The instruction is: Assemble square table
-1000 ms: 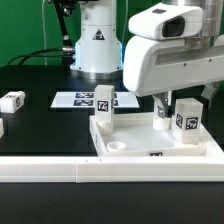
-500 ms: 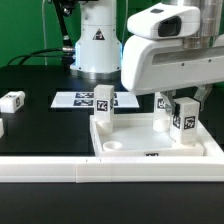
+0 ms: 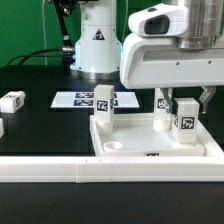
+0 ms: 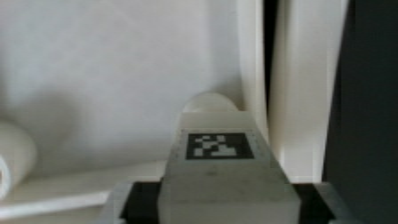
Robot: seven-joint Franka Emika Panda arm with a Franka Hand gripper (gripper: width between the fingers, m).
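The square table (image 3: 125,148) is lying at the desk's (image 3: 40,125) front edge, just behind the white rail (image 3: 60,168). A leg (image 3: 185,122) is standing on it, by its edge on the exterior view's right. The claw (image 3: 186,100) is squeezing this leg.

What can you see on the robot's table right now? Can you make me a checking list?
Surface: black table, flat and dark.
Job's things: tabletop lies flat; standing leg in its corner; loose leg at the exterior view's left.
Clutter: marker board; long white rail in front.
Gripper: gripper shut on held leg.
Cables: black cables behind the table.
Surroundings: robot base at the back.
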